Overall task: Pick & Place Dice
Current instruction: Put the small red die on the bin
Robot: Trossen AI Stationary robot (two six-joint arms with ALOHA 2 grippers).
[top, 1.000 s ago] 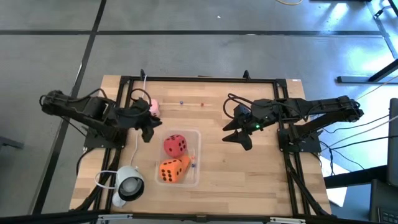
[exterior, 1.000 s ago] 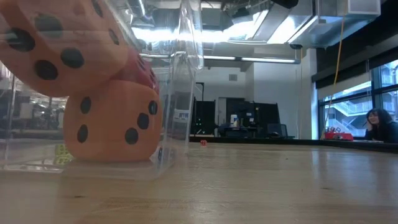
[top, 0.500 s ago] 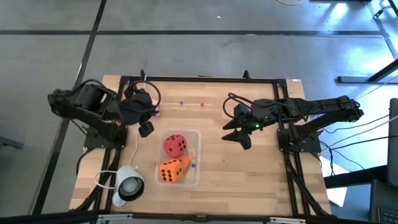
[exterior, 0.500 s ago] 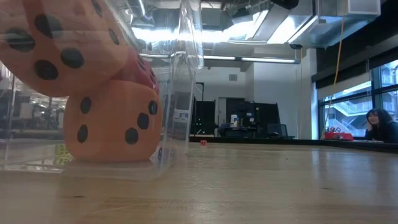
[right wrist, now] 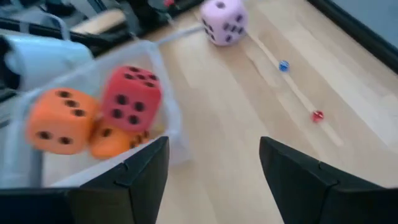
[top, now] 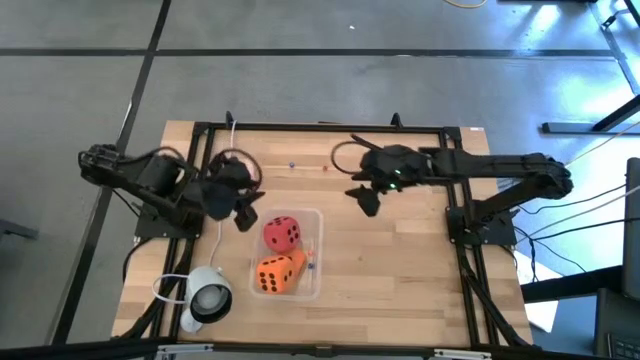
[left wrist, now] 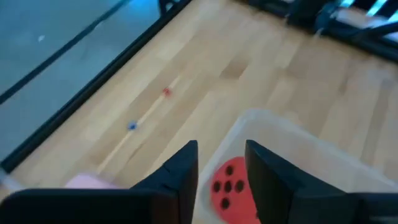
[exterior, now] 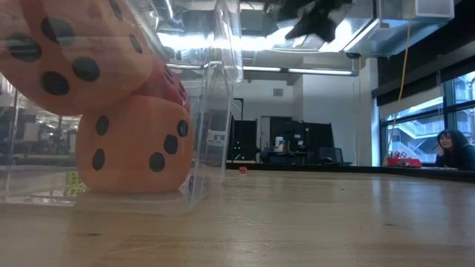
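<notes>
Under the left gripper (top: 243, 208), pink die (right wrist: 223, 20) seemingly hidden.

Red die (top: 282, 233) sits in the clear box (top: 318, 215), dark pips up, at the end nearer the far edge. Two orange dice (right wrist: 60, 119) fill the other end, one propped tilted on top of the other. The pale pink die (right wrist: 224, 21) rests alone on the worktop (top: 400, 270), outside the box and apart from it.
</notes>
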